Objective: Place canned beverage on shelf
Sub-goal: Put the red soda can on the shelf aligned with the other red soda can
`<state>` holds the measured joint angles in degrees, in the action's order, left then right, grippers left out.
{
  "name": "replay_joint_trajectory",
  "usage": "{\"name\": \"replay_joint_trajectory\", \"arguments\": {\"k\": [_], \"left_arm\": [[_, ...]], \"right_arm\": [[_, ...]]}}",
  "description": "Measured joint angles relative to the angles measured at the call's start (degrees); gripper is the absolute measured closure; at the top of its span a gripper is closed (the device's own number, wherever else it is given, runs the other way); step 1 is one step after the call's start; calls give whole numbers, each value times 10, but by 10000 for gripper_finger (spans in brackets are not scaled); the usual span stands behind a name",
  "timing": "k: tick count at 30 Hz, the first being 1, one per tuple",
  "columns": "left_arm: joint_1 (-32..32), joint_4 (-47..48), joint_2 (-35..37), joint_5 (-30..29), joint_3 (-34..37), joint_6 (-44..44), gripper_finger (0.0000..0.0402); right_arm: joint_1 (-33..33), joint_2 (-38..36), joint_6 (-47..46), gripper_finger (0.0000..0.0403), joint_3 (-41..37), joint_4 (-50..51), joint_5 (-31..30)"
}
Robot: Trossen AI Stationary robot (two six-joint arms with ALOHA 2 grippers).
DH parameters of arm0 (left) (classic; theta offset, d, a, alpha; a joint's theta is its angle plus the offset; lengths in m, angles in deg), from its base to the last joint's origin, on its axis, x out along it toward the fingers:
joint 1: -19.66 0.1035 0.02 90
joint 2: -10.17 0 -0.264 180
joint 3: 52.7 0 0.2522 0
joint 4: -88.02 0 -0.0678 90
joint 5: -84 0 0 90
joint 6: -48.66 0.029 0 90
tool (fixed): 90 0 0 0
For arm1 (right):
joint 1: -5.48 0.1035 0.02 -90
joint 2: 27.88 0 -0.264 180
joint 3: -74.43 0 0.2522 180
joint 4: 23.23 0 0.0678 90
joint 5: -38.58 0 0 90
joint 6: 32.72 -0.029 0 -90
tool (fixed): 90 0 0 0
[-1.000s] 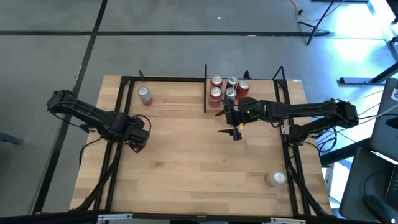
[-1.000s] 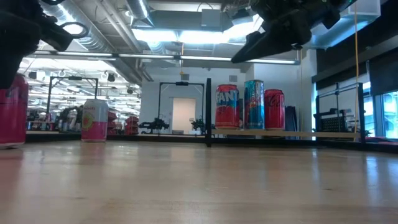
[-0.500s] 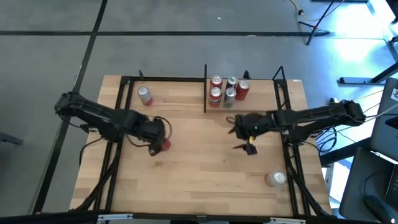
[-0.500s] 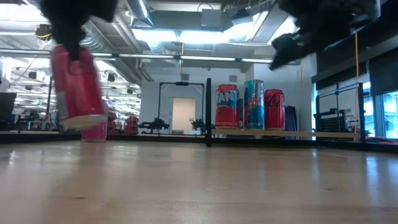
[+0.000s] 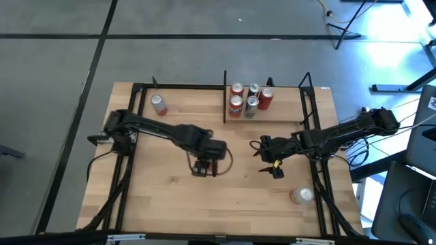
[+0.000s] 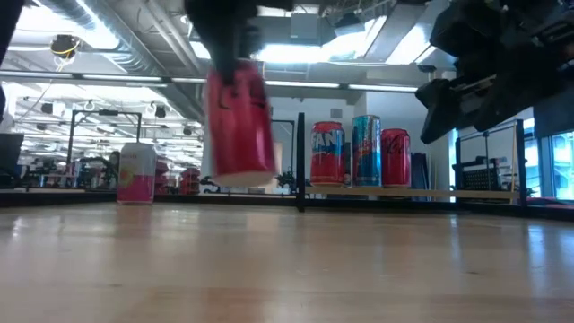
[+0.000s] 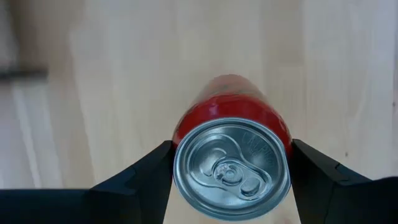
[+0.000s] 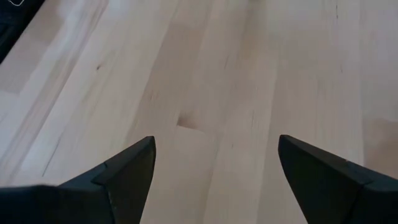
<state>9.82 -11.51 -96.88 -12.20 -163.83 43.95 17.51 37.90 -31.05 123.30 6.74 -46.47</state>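
Far left, a pink can (image 5: 158, 104) stands alone at the back of the surface (image 5: 177, 197). Mid-surface, the left claw (image 5: 203, 167) clamps a red can (image 7: 231, 158) by its sides, carried upright and clear of the wood, ready for the shelf (image 5: 283, 113), where a cluster of cans (image 5: 248, 99) stands. The right claw (image 5: 274, 167) hangs spread and empty, near a stray can (image 5: 302, 196).

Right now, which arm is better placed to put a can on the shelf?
Left. The left gripper is shut on a red can, held clear of the table mid-table. The right gripper is open and empty, beside the shelf, where five cans stand.
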Motion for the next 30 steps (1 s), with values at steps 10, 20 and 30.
{"name": "replay_joint_trajectory", "arguments": {"k": [10,20,30], "left_arm": [[-23,-10,-104,7,-64,128,174],[-35,-15,-106,7,-70,128,140],[-35,-22,-106,13,-73,143,90]], "right_arm": [[0,0,1,79,0,-3,0],[0,0,3,79,0,-21,0],[0,0,3,79,0,-31,0]]}}
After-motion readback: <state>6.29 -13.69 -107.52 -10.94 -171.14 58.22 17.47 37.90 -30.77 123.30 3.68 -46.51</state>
